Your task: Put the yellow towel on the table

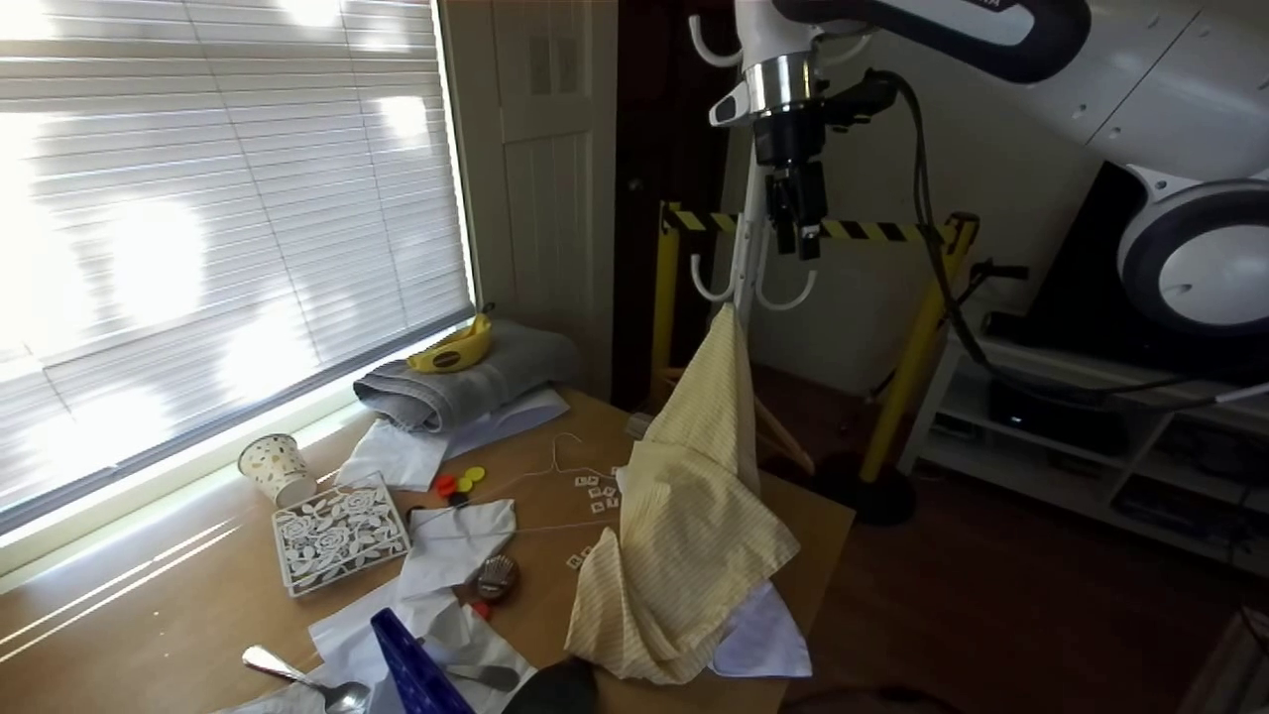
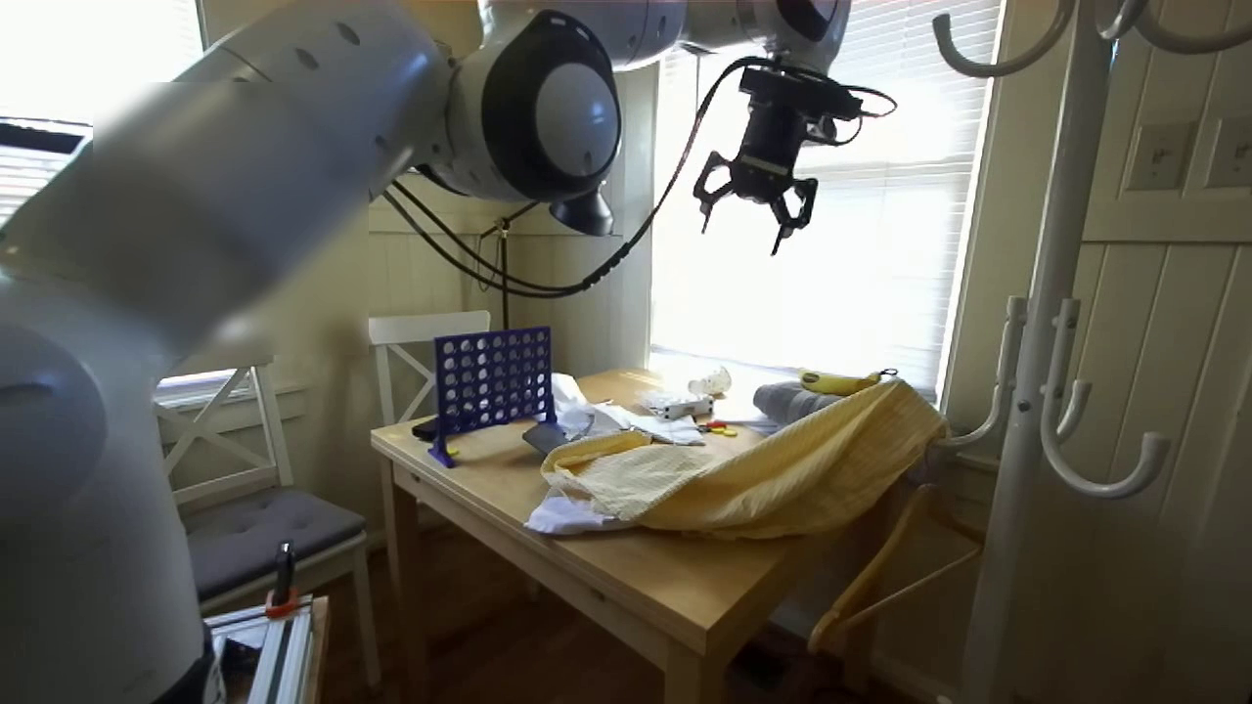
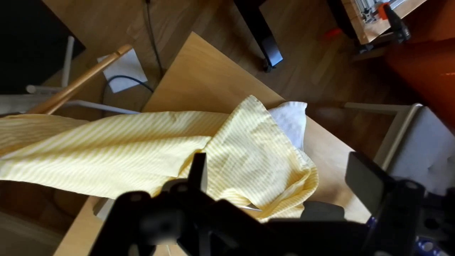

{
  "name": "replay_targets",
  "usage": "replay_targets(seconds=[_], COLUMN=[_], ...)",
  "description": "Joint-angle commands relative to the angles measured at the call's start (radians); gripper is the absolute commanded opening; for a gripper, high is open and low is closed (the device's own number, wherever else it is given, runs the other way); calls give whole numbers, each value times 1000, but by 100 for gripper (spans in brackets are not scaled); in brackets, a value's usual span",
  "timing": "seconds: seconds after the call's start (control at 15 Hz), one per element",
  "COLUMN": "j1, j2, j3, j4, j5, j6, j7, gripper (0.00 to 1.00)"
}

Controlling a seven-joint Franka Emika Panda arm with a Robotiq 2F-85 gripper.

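The wooden surface [image 2: 675, 577] is under the low half of the yellow towel [image 2: 763, 479], and the coat rack [image 2: 1058, 244] stands right by the towel's raised end. That end slants up past the edge of the surface and looks snagged on the rack, though the contact itself is hidden. The fingers [image 3: 366, 183] are spread wide and hold nothing, up above the towel and not touching it.

My take: it's roughly half done, and the step now is freeing that high end. I'd pinch the towel just under its peak and go up first so it clears the hook [image 2: 966, 439], then bring it back over the low half and lower slowly, since limp cloth like this probably bunches. Pulling sideways likely just tugs the rack.

Other stuff, big to small: a folded grey towel [image 1: 501, 377] off to the side of the yellow towel's raised half; a wooden hanger [image 2: 871, 577] just below the raised end, easy to catch imo; a blue game board [image 2: 494, 379] near the low end; a white cloth [image 1: 763, 640] poking out from beneath the low end, so it may drag along; a paper cup [image 1: 278, 468] well apart from the towel; letter tiles [image 1: 597, 507] just beside it, easiest to sweep away.
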Motion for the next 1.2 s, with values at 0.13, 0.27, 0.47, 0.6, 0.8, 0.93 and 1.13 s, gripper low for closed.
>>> replay_targets(seconds=[0.13, 0.27, 0.47, 0.6, 0.8, 0.93, 1.13], j1=[135, 166, 194, 201, 189, 185, 187], j2=[69, 92, 113, 118, 128, 128, 127], j3=[-70, -91, -122, -145, -137, -138, -137], j4=[29, 28, 21, 24, 32, 31, 30], j5=[-167, -210, -253, -281, -277, -277, -277], j6=[46, 32, -14, -46, -54, -59, -59], j7=[174, 246, 352, 412, 420, 424, 424], gripper=[100, 100, 100, 100, 100, 100, 100])
